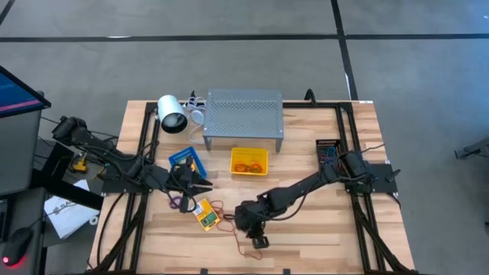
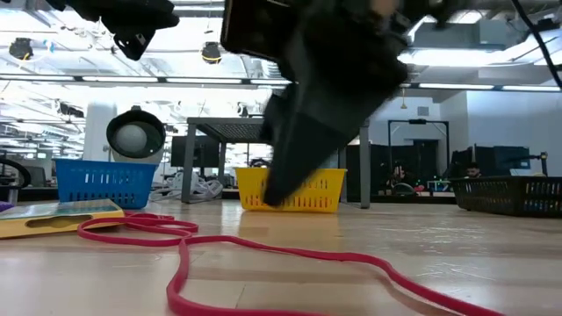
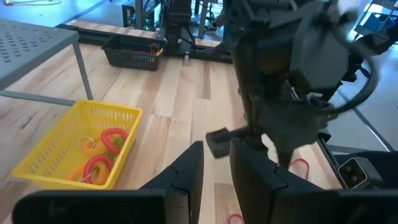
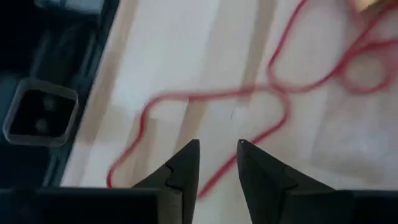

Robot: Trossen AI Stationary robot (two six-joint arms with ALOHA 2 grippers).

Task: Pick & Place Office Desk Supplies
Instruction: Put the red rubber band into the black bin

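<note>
A long red rubber band [image 4: 249, 93] lies in loose loops on the wooden table, also in the low view [image 2: 263, 250]. My right gripper [image 4: 217, 149] stands open just above it, pointing steeply down, and a strand runs under the gap between its fingers. A yellow electronic tester [image 1: 206, 216] lies flat to its left, with a purple band [image 1: 179, 202] beside it. My left gripper [image 3: 217, 155] hangs open and holds nothing, above the table near the blue bin [image 1: 187, 160]. A yellow bin [image 3: 74, 149] holds red, orange and green bands.
A grey perforated shelf [image 1: 244, 114] stands at the far middle, with a white cylinder [image 1: 172, 114] to its left. A black bin [image 1: 328, 149] sits at the right. The low-view camera block [image 4: 37, 112] sits at the near table edge, close to my right gripper.
</note>
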